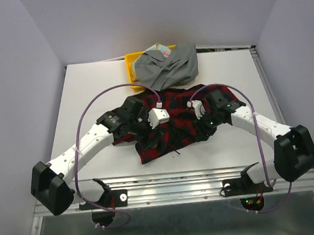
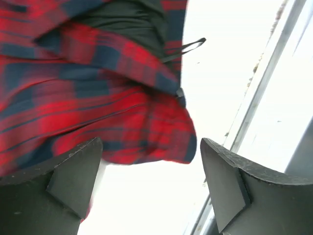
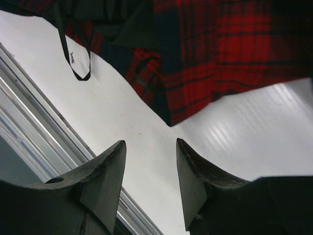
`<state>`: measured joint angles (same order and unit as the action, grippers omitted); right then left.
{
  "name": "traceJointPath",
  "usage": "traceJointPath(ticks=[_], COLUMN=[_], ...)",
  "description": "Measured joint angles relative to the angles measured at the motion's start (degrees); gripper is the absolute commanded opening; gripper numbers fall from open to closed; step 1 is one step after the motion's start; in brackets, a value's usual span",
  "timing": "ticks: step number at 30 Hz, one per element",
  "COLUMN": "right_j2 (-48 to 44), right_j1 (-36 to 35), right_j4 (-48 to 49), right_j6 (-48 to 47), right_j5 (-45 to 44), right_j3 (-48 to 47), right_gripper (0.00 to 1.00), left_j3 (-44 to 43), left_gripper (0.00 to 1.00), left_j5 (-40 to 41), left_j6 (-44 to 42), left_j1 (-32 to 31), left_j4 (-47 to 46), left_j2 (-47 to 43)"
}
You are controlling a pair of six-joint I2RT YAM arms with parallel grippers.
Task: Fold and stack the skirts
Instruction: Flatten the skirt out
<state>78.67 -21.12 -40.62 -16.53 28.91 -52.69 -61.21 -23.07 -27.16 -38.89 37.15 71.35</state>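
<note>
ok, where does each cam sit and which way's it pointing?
Top external: above and behind the arms, looking down on the table; left arm, right arm and both bases show.
Left wrist: on the left arm, looking out past its jaws at the plaid skirt; left gripper open.
Right wrist: on the right arm, looking past its jaws at bare table and plaid edge; right gripper open.
Shared: all three see the plaid skirt; both wrist views catch the table's metal rail.

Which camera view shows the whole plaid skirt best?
The top external view: it shows nearly the whole plaid skirt and its outline. Each wrist view shows only a cropped piece of its edge, very close.
</note>
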Motion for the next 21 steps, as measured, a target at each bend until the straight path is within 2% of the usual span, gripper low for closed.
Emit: traceJointPath(ticks=[4, 10, 15, 19, 21], right_j2=[1.4, 5.2, 8.0, 8.6, 8.9], right_j1=[-5.7, -6.7, -6.7, -6.7, -6.7], right_j4=[4.0, 9.9, 12.1, 13.0, 13.2], right_j6=[2.1, 4.9, 6.4, 7.1, 7.4], right_j5=[-4.3, -11.1, -14.4, -15.4, -15.5], right_j3=[1.3, 1.3, 1.3, 1.3, 1.3], right_gripper=[0.52, 0.51, 0.46, 0.46, 0.46], left_j3=[1.6, 4.7, 6.5, 6.5, 6.5], left_gripper=[0.91, 0.91, 0.9, 0.85, 0.79], left_j5=[0.0, 0.5, -0.8, -2.1, -2.4], left_j6=[3.7, 10.0, 13.2, 14.9, 15.5], left_j1=[-1.7, -2.3, -4.2, -4.7, -4.7], left_j4=[-2.2, -7.3, -10.1, -12.9, -14.0], left_j2=[2.7, 9.0, 11.8, 13.8, 15.4])
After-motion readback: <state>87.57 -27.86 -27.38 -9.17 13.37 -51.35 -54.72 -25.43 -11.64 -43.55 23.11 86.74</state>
